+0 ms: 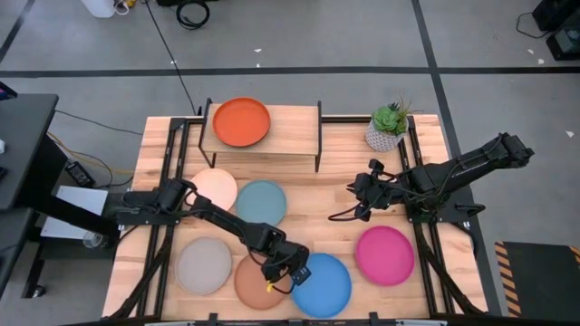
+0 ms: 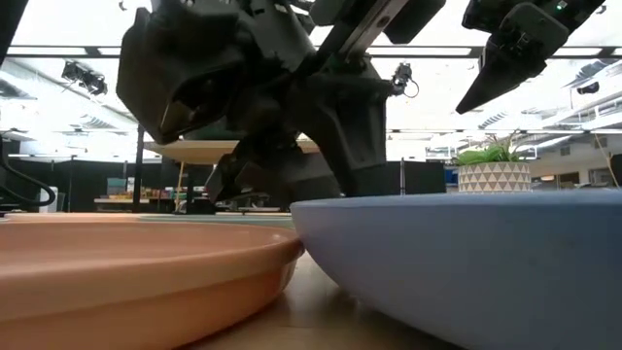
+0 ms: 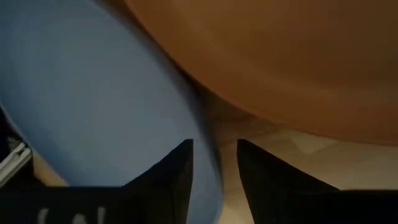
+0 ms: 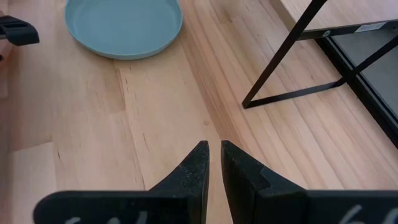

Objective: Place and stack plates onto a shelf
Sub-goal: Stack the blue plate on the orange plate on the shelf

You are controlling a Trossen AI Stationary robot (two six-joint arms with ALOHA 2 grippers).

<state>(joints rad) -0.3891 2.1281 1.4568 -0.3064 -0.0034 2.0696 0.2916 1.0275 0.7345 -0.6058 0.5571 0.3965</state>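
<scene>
Seven plates show from above, one of them on the shelf (image 1: 263, 145): the orange plate (image 1: 241, 122) lies on the left half of its wooden top. On the tabletop (image 1: 331, 190), going left to right, a grey plate (image 1: 203, 265) sits at the near left with a cream plate (image 1: 216, 188) beyond it, then a light blue plate (image 1: 261, 201) and, nearer the front, a terracotta plate (image 1: 254, 284). The left gripper (image 1: 292, 270) is low between the terracotta plate and the bright blue plate (image 1: 326, 286); its wrist view shows the fingers (image 3: 171, 180) a little apart, straddling the bright blue plate's (image 3: 93, 93) rim without pinching it. Farther right lies the magenta plate (image 1: 384, 254). The right gripper (image 1: 362, 201) hovers over bare wood right of the shelf, its jaws nearly together and holding nothing. A potted plant (image 1: 388, 127) stands at the far right corner.
</scene>
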